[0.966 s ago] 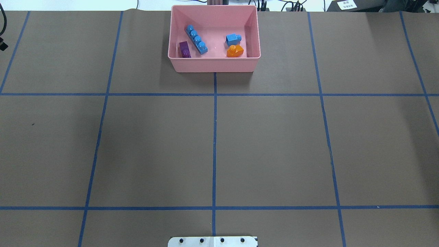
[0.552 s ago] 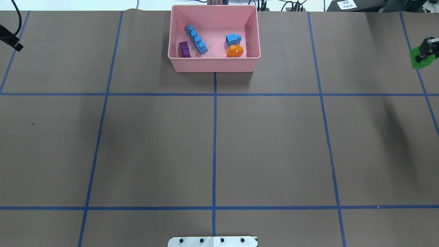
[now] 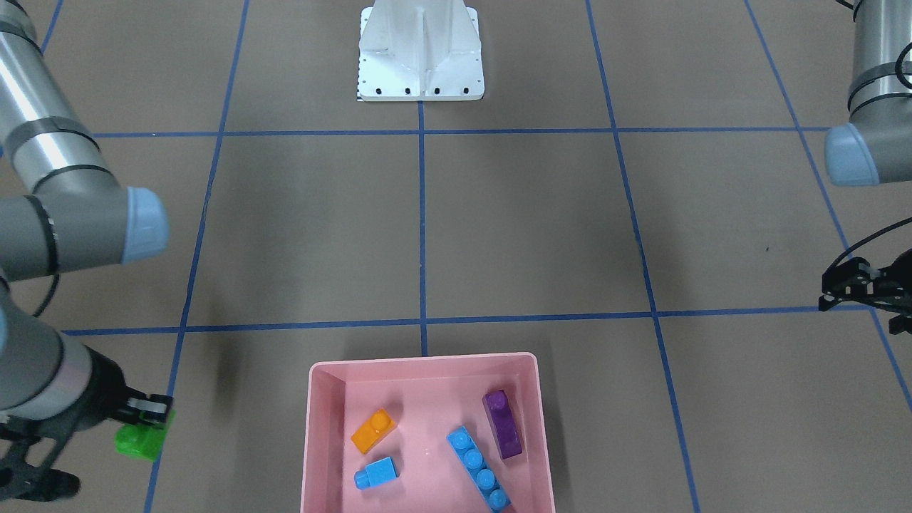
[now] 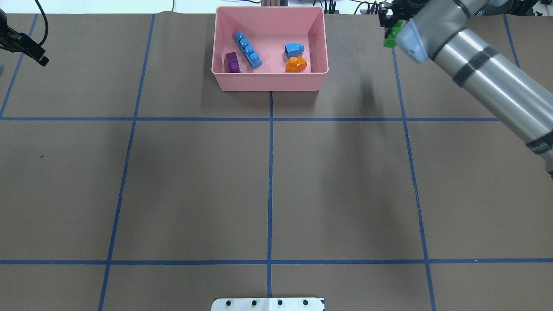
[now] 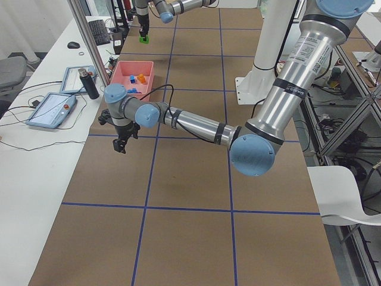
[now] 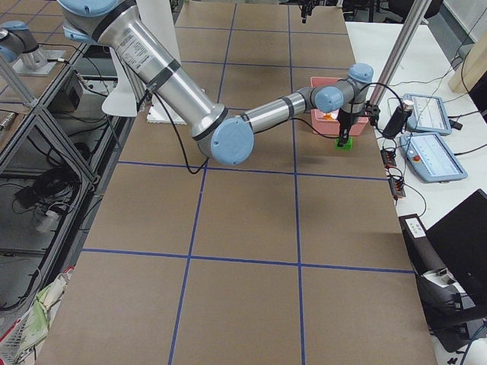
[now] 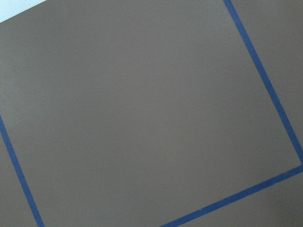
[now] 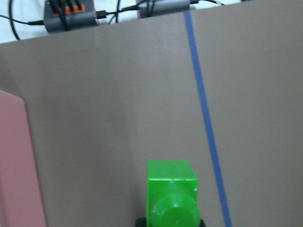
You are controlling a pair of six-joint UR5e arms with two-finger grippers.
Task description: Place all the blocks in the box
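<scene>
The pink box (image 4: pixel 270 82) stands at the table's far middle and also shows in the front view (image 3: pixel 317 442). In it lie the purple brick (image 4: pixel 233 62), the long blue brick (image 4: pixel 247 49), the small blue cube (image 4: pixel 293 49) and the orange brick (image 4: pixel 296 64). My right gripper (image 4: pixel 390 26) is shut on the green brick (image 4: pixel 391 39), held above the table just right of the box; the brick also shows in the front view (image 3: pixel 140 440) and the right wrist view (image 8: pixel 172 194). My left gripper (image 3: pixel 826 292) is empty with fingers apart, far left of the box.
The white robot base (image 3: pixel 420 57) stands at the near middle edge. Cables and a power strip (image 8: pixel 71 14) lie beyond the table's far edge. Blue tape lines divide the brown table cover (image 4: pixel 270 172). The left wrist view shows only bare cover (image 7: pixel 142 118).
My right arm has swung in from the right edge toward the box, carrying the green brick. My left gripper has come a little further into view at the left edge.
</scene>
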